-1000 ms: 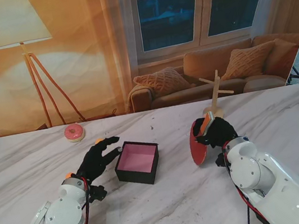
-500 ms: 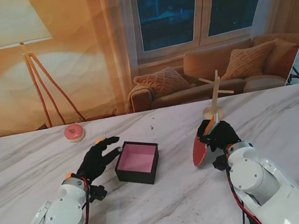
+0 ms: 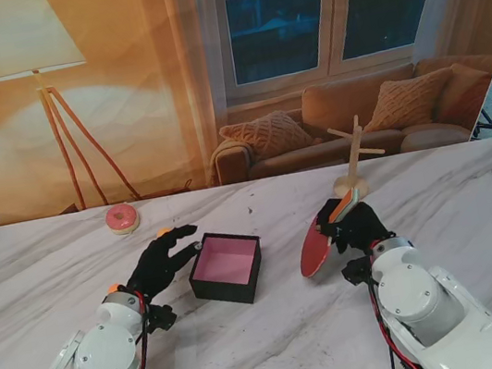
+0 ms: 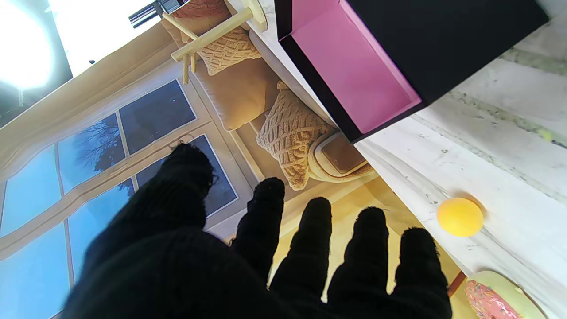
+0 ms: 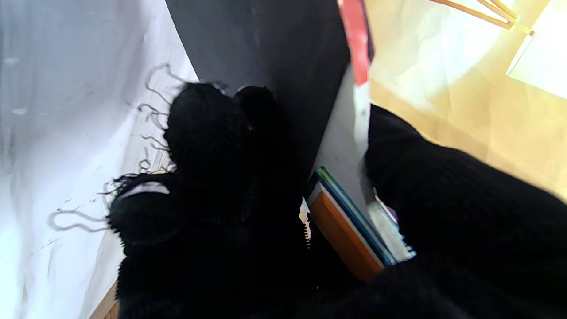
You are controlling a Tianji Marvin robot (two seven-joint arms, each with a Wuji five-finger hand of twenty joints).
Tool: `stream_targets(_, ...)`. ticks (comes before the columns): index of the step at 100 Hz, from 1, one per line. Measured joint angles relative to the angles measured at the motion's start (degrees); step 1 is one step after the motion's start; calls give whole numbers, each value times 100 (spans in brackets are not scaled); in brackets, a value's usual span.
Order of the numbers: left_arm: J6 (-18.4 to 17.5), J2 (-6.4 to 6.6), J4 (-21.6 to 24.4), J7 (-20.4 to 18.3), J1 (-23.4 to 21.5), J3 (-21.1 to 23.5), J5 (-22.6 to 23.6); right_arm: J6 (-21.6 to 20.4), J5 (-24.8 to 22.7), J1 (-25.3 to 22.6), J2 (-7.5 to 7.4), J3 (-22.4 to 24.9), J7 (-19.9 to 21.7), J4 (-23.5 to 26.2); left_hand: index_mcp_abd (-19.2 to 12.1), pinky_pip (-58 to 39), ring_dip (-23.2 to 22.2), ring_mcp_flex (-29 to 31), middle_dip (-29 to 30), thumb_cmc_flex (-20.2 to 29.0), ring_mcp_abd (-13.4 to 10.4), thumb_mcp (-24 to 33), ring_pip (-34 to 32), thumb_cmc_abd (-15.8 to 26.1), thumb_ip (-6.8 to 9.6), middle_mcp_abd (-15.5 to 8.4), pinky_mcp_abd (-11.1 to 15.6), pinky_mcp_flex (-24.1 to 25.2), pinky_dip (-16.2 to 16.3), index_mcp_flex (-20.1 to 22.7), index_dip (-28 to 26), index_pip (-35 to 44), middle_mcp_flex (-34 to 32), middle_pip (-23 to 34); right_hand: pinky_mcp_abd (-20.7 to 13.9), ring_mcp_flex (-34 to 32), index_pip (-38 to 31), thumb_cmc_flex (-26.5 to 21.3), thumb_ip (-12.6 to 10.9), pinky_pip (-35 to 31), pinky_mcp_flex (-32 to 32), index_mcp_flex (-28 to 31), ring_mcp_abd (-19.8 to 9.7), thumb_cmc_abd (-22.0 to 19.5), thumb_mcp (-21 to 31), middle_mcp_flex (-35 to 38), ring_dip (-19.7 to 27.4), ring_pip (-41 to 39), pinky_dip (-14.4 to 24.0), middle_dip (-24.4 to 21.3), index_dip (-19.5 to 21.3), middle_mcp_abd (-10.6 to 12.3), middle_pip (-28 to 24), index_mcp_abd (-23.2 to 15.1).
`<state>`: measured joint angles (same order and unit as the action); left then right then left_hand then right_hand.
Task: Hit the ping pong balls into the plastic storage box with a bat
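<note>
Left hand (image 3: 158,264) hovers open beside the storage box (image 3: 227,268), fingers (image 4: 316,239) spread and holding nothing; it sits just to the box's left. A ping pong ball (image 4: 460,216) lies on the marble table (image 3: 281,347) near this hand's fingertips, on the far-left side of the box; in the stand view it shows as an orange spot (image 3: 164,231) just beyond the fingers. A pink donut (image 3: 122,218) rests farther away to the left.

Right of the box, the right hand (image 3: 353,224) is closed around the handle of the bat (image 3: 316,246), whose red blade points toward the box. The deciding relation, as I judge it: the ball lies across the box from the bat, so the left hand is far nearer to it, and the bat would have to travel past the box before any stroke could drive the ball in.
</note>
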<state>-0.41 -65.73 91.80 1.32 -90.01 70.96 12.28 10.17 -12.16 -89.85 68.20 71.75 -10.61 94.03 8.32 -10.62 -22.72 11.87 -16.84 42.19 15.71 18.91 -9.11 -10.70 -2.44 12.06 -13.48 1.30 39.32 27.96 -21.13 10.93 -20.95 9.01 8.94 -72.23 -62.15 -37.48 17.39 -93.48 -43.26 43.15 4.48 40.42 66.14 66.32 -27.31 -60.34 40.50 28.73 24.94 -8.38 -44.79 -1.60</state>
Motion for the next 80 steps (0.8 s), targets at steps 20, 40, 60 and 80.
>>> stream_targets(20,21,0,-3,-6,5,-3,-8,9,151,-74,35,25,-30,123,0,0,0,0,-1,0,0,0,-1,0,0,0,0,-1,1,0,0,0,0,0,10,0,0,-1,0,-1,48,60,7,0,0,1,0,0,-52,-1,0,-7,-4,1)
stream_targets(40,52,0,-1,-41,4,5,-10,-46,503,-153,66,73,-58,246,0,0,-1,0,-1,0,0,0,-1,0,0,0,0,-1,2,0,0,0,0,0,10,1,0,-2,0,12,114,60,8,0,0,1,0,0,-105,-2,34,-9,-5,1)
stream_targets(60,61,5,15,-121,1,49,86,-175,935,-251,83,96,-46,400,1,-137,-28,0,-32,0,0,0,-41,-7,0,0,0,-62,55,-8,0,-3,0,5,10,2,0,-3,0,74,211,60,8,0,0,1,0,21,-112,-2,49,-9,-6,1)
stream_targets(80,67,52,45,-294,6,164,346,-251,919,-340,81,95,20,514,7,-139,-169,0,-266,1,0,40,-180,-155,0,8,-48,-80,160,-88,-83,60,1,155,11,2,0,-4,0,83,219,60,9,0,0,1,1,25,-113,-2,49,-9,-6,1)
